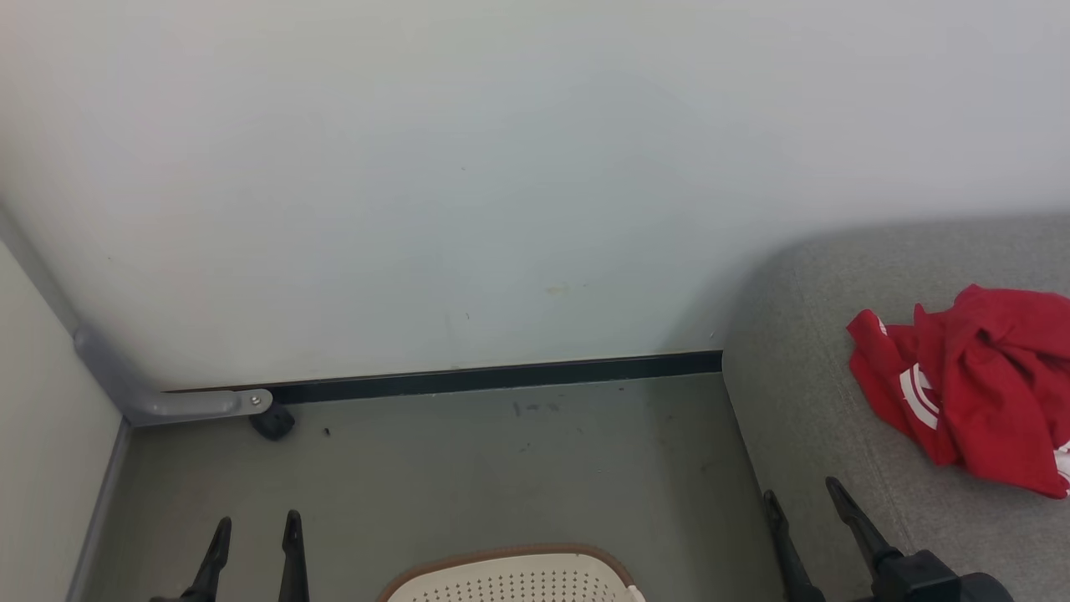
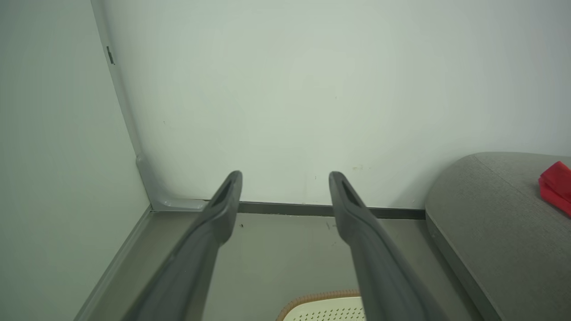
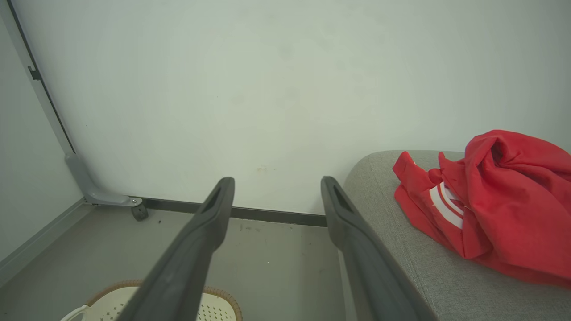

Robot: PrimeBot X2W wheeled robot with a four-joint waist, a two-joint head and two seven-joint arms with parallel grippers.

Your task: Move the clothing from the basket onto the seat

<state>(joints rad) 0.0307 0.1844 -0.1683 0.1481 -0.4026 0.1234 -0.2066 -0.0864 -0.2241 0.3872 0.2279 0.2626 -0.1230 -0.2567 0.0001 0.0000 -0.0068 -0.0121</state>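
Head view: the left gripper (image 1: 258, 520) and right gripper (image 1: 800, 489) both hang released and empty, pointing toward the far wall (image 1: 468, 184). The basket (image 1: 501, 553) sits on the floor (image 1: 501, 451) between them, near the camera. Its visible part shows nothing red, and the rest is cut off. Clothing (image 1: 978, 385) lies crumpled on the seat (image 1: 819, 401), to the right of the right gripper.

Left wrist view: the basket lies below, slightly right.

Right wrist view: the basket lies below and left, the clothing to the right. The right arm is nearer the seat.

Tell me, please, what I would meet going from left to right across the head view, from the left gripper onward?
left gripper → basket → right gripper → red clothing
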